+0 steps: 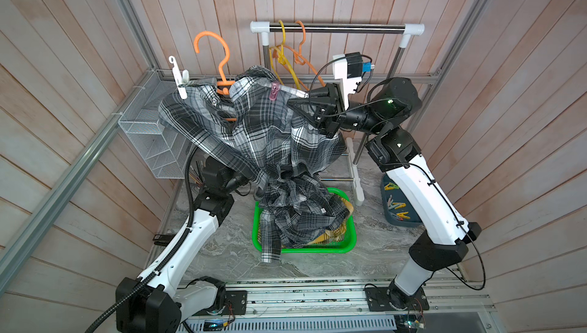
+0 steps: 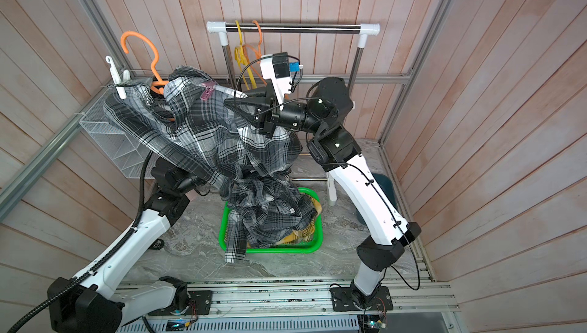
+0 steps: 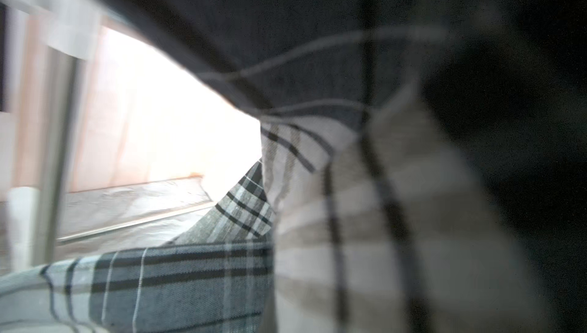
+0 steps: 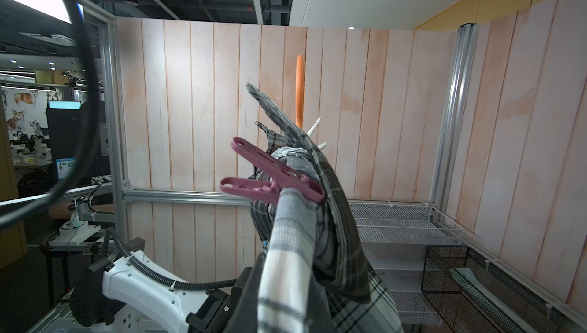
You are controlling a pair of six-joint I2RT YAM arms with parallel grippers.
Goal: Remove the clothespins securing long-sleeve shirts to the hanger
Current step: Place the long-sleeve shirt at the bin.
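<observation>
Grey checked shirt (image 1: 254, 137) is draped over an orange hanger (image 1: 223, 74) and held above a green basket (image 1: 349, 242). A second checked shirt (image 1: 301, 217) is heaped in the basket. The right gripper (image 1: 293, 106) is clamped on the hung shirt's cloth-covered shoulder. The left gripper is buried under cloth and pressed shut; what is pinched cannot be told. A pink clothespin (image 1: 274, 90) is clipped on that shoulder, between collar and right gripper. Loose clothespins (image 1: 395, 204) are seen in a blue bin (image 1: 403, 223).

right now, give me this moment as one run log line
right fingers: shut on grey plaid shirt | left fingers: shut, hidden under shirt | mauve clothespin: clipped on shirt shoulder
</observation>
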